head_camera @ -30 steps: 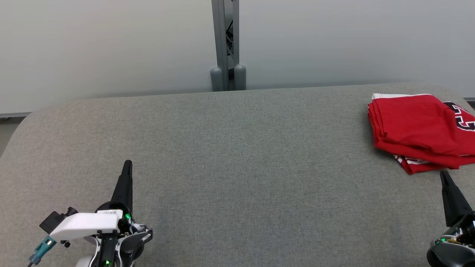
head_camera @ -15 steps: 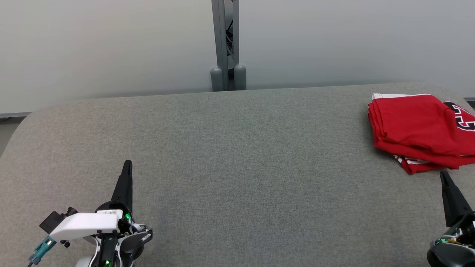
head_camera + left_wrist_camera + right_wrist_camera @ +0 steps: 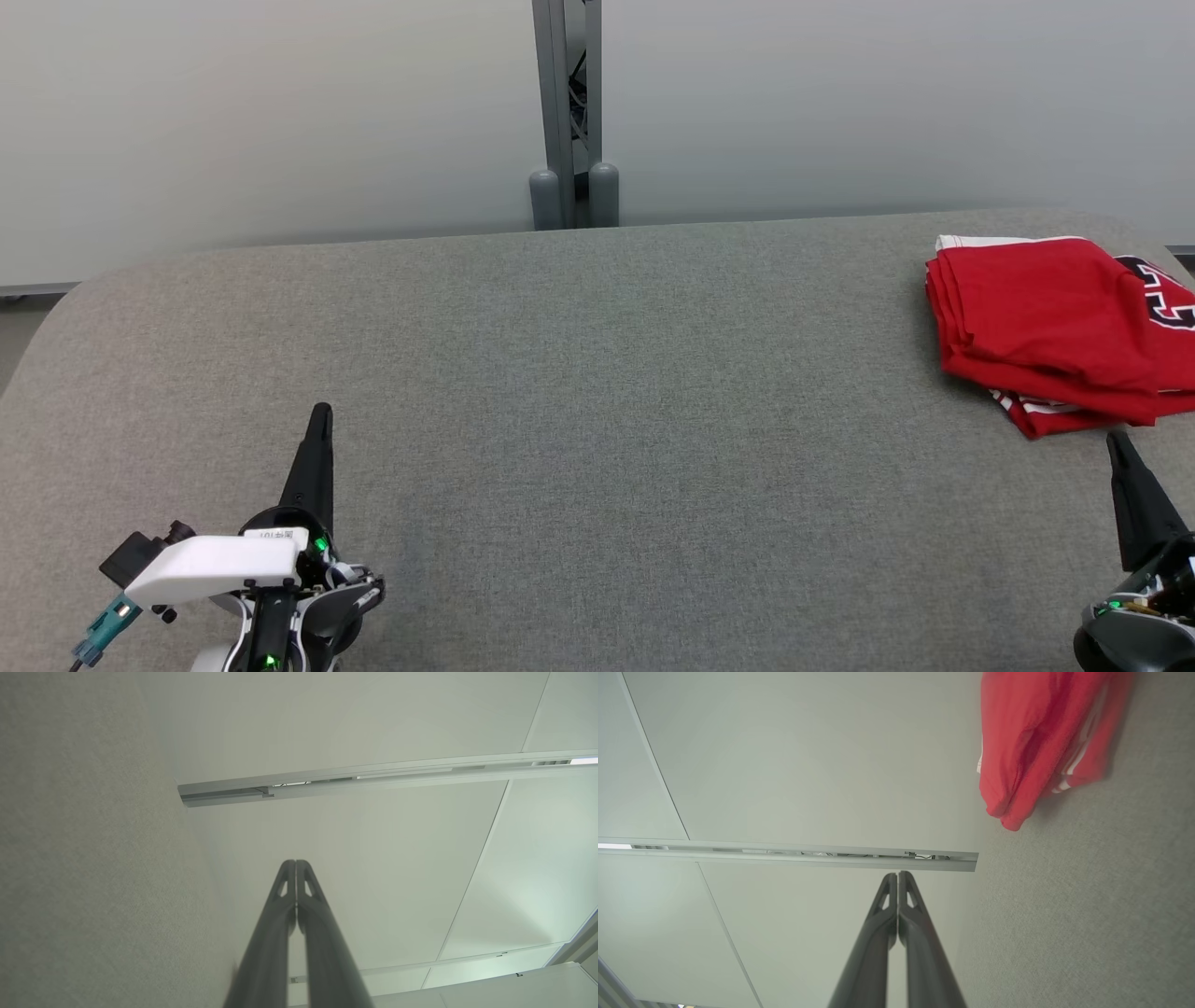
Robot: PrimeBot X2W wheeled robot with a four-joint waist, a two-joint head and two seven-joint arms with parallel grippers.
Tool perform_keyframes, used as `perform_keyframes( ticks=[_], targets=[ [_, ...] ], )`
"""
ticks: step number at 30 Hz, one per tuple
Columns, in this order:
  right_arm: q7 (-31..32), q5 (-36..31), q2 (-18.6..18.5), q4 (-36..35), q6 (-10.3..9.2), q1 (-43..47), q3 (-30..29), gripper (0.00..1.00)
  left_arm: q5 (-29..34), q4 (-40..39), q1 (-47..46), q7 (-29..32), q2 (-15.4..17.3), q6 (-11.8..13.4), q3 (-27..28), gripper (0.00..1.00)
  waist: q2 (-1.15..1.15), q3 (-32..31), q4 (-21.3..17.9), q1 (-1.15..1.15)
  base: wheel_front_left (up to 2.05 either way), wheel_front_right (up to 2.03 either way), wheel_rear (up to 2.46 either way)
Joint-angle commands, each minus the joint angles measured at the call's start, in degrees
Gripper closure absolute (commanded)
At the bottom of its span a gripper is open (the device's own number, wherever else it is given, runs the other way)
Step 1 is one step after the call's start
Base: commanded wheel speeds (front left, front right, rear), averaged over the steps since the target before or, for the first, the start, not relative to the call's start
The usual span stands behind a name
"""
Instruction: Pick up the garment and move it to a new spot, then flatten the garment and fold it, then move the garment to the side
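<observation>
- Saw left gripper (image 3: pixel 320 411) at lower left of head view, closed down to a single dark point.
- Checked left wrist view: both fingers (image 3: pixel 275 933) pressed together tip to tip, nothing pinched between them.
- Placed it over the near left part of the grey fabric table (image 3: pixel 597 420); couldn't tell whether the tips touched the cloth top.
- Saw right gripper (image 3: pixel 1113 437) at lower right of head view, likewise squeezed closed, tips meeting, holding nothing.
- Put its tip just beside the near edge of the red garment (image 3: pixel 1046 317), apart from it by a thin strip of table.
- Found the garment folded into a layered stack at the far right of the table, near the back right corner, partly cut off by the picture edge.
- Noted white trim along its back edge, white stripes on the lowest front layer, a black-and-white print on its right side.
- Caught it again at upper right of right wrist view, lying flat on the table, clear of the fingertips.
- Logged left gripper well apart from the garment, a wide stretch of table between.
- Spotted a grey metal post (image 3: pixel 565 112) behind the table's middle, against a pale wall (image 3: pixel 233 121).
</observation>
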Motion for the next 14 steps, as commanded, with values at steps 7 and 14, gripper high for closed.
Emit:
perform_keyframes(
  ticks=[7,14],
  targets=[
    [0.5,-0.3,-0.1,0.0,0.0,-0.5,-0.4,1.0,0.1,0.0,-0.6,0.2,0.2,-0.2,0.3,1.0,0.0,0.0,0.0,0.0,0.0,0.0,0.0],
    [0.7,-0.4,-0.1,0.1,0.0,-0.6,-0.5,1.0,0.1,0.0,-0.6,0.1,0.2,-0.2,0.3,1.0,0.0,0.0,0.0,0.0,0.0,0.0,0.0]
  ],
)
